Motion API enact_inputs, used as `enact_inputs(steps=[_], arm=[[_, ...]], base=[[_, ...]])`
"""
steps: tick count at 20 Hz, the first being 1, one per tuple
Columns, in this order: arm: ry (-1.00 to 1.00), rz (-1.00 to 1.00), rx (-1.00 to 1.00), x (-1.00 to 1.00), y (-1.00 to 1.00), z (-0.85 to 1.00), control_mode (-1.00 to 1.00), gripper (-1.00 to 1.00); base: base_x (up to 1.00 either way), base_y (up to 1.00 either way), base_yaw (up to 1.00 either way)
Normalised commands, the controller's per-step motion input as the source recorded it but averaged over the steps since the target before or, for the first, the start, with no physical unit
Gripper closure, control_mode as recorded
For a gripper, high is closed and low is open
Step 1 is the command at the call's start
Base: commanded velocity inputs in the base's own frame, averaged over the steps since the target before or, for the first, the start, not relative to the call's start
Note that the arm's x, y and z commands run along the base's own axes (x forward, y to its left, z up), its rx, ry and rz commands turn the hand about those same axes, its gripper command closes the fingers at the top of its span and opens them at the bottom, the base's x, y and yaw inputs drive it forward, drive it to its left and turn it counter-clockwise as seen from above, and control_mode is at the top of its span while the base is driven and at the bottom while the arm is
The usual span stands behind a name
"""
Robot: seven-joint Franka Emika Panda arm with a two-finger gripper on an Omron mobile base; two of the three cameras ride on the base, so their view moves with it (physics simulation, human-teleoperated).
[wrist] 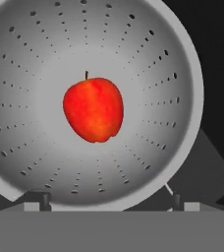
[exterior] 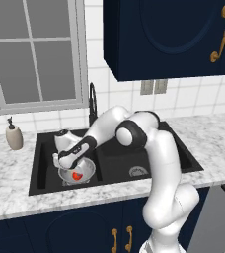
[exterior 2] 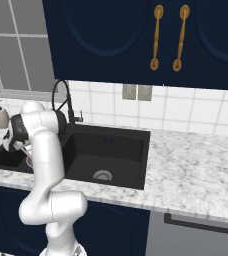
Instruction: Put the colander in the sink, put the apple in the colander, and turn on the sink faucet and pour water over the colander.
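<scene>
The silver colander (exterior: 86,170) stands in the left basin of the black sink (exterior: 182,148). The red apple (exterior: 77,175) lies inside it, and in the hand view the apple (wrist: 93,109) rests near the middle of the perforated colander (wrist: 30,64) bowl. My gripper (exterior: 69,166) hangs just above the colander's rim, pointing down into it. Its jaws stand wide open and hold nothing, and the fingertips (wrist: 45,199) are well clear of the apple. The black gooseneck sink faucet (exterior: 92,99) rises behind the divider; no water shows.
A beige soap bottle (exterior: 14,136) stands on the marble counter left of the sink. The right basin (exterior 2: 106,160) holds just its silver drain (exterior 2: 102,175). Dark blue wall cabinets (exterior: 168,34) hang above, with a window (exterior: 33,49) behind.
</scene>
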Motion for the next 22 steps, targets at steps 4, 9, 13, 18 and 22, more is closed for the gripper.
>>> enact_inputs(steps=[4,9,13,18,22], arm=[[-0.02,0.00,0.00,-0.04,0.00,0.68,-1.00,-1.00],[-0.02,0.02,0.00,-0.21,-0.06,0.78,-1.00,-1.00],[0.00,0.04,0.00,-0.40,-0.18,0.73,-1.00,-1.00],[-0.02,0.04,0.00,-0.47,-0.21,0.58,-1.00,-1.00],[-0.02,0.03,0.00,-0.36,-0.21,0.59,-1.00,-1.00]], base=[[0.00,0.00,0.00],[0.00,0.00,0.00],[0.00,0.00,0.00],[0.00,0.00,0.00],[0.00,0.00,0.00]])
